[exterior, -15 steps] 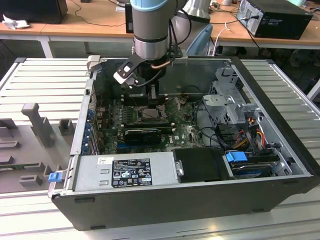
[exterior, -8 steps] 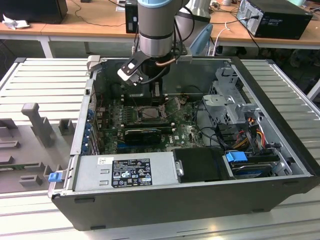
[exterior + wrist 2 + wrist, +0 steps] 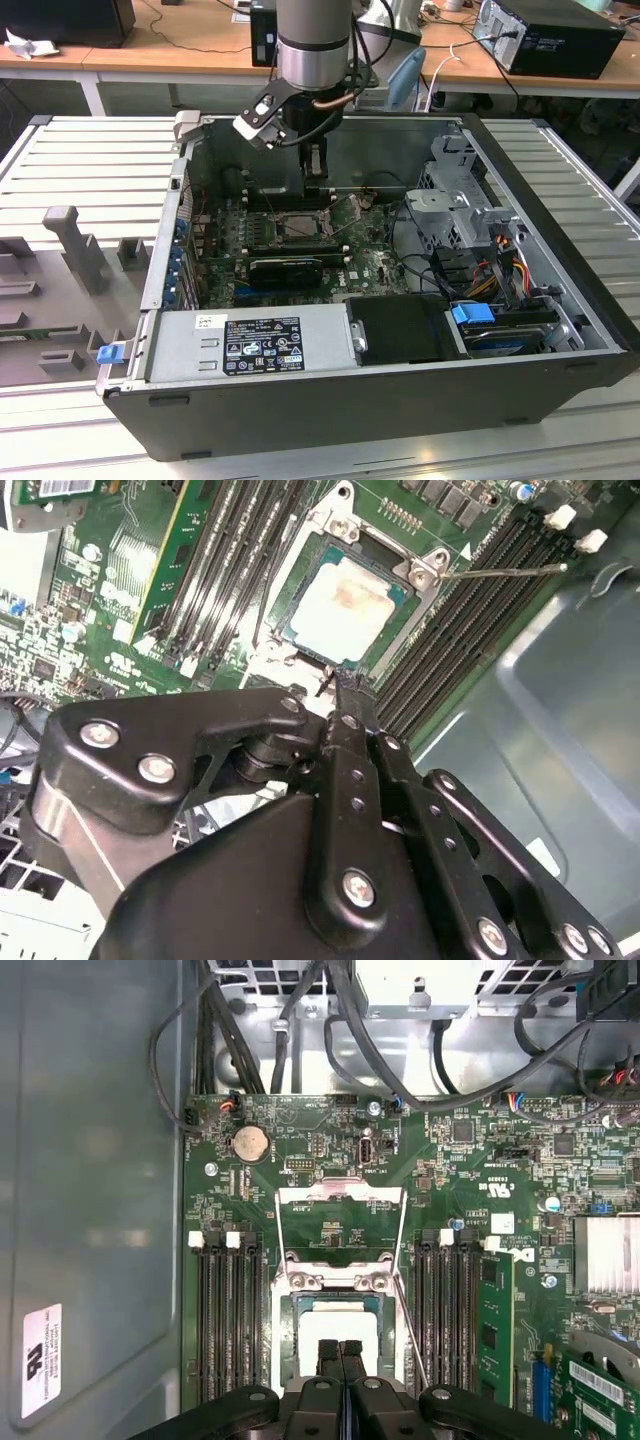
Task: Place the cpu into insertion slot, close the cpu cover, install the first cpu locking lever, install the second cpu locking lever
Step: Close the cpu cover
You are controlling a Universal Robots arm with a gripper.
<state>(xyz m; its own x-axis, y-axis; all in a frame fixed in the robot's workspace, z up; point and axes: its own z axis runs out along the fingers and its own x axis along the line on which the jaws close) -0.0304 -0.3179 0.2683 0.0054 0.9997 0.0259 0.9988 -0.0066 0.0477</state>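
The pincer [image 3: 340, 1350], closed and empty, hangs over the cpu [image 3: 345, 605] seated in the insertion slot [image 3: 372, 548]. The cpu cover [image 3: 340, 1198] is open.

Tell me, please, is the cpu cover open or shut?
Open. In the first wrist view the cpu cover lies swung back, and the cpu sits uncovered beside it.

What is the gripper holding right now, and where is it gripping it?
Nothing: the gripper is shut and empty, at the edge of the insertion slot, where the cpu lies.
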